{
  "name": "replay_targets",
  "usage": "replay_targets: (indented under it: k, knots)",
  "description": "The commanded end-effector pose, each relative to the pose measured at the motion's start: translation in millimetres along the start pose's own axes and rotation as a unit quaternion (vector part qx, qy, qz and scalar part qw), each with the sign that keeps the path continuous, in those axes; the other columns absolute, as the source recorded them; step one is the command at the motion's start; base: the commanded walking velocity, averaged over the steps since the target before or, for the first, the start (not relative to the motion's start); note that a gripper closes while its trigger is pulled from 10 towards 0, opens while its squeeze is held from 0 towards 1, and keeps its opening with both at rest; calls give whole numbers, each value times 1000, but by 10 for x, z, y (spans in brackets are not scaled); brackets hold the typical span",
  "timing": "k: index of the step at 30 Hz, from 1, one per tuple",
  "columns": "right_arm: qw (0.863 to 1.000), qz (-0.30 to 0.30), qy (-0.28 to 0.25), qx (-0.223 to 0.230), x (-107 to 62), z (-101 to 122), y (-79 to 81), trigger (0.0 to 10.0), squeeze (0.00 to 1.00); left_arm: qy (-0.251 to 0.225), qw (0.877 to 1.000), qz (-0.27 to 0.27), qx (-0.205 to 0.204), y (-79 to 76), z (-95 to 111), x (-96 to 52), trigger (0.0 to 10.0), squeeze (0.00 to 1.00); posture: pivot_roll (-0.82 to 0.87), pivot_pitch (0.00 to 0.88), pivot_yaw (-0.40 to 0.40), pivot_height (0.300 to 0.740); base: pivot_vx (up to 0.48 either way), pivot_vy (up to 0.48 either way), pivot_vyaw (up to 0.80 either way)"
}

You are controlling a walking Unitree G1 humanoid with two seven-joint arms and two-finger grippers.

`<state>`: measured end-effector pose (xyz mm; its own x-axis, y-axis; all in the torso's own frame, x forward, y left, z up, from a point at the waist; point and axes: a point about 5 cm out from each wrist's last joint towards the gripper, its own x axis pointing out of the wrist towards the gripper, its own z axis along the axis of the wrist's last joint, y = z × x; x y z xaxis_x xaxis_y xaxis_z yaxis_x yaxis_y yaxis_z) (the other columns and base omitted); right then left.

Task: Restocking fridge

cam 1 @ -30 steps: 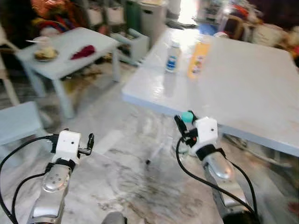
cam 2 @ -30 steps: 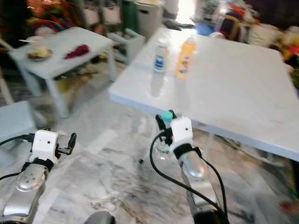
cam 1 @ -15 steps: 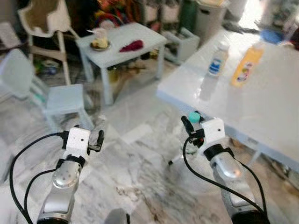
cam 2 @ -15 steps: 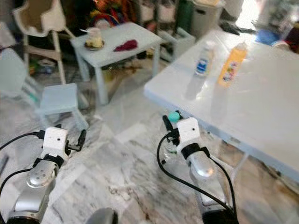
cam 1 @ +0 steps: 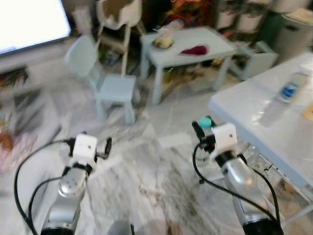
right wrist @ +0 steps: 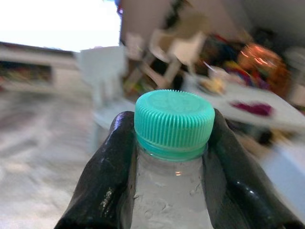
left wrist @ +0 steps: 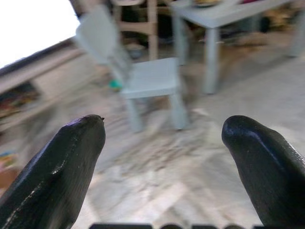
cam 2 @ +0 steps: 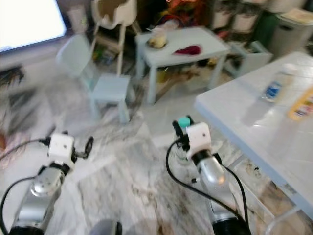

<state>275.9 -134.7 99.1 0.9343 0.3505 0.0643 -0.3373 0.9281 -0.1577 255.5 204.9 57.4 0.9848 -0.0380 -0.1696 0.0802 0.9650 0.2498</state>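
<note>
Right wrist view shows the right gripper with its two black fingers pinching the neck of a clear plastic water bottle with a ribbed teal screw cap, one finger pressed against each side just under the cap. In the left eye view that same bottle is held upright in front of the right arm, above the grey-veined marble floor and just beside the near edge of a large white table. On that table, toward its far side, stands a clear bottle with a blue label, and an orange bottle stands near it in the right eye view. The left gripper hangs over the floor with its fingers spread wide apart and nothing between them. Beyond it are a small pale blue child's chair and a low pale blue table, which carries a plate of food and a crumpled dark red cloth. A white high chair stands behind the small chair, and much of the scene is blurred.
</note>
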Motion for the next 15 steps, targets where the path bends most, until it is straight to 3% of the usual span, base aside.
replay_targets:
  k: [1,7,15]
  knots:
    - [1000,-5,-4,-11,-20,16,-68,10000,0,-9,1000,-5,-1,-41,50,24,10000,0,35,0,-28,740,0,0,800]
    - [1000,-19,-2,-16,-52,-6,-107,10000,0,-1,1000,25,-12,46,-18,-55,10000,0,37,0,-26,740,0,0,800]
    - [997,-70,21,-3,-255,-108,-237,10000,0,24,999,41,-21,137,-184,-277,10000,0,41,0,-25,740,0,0,800]
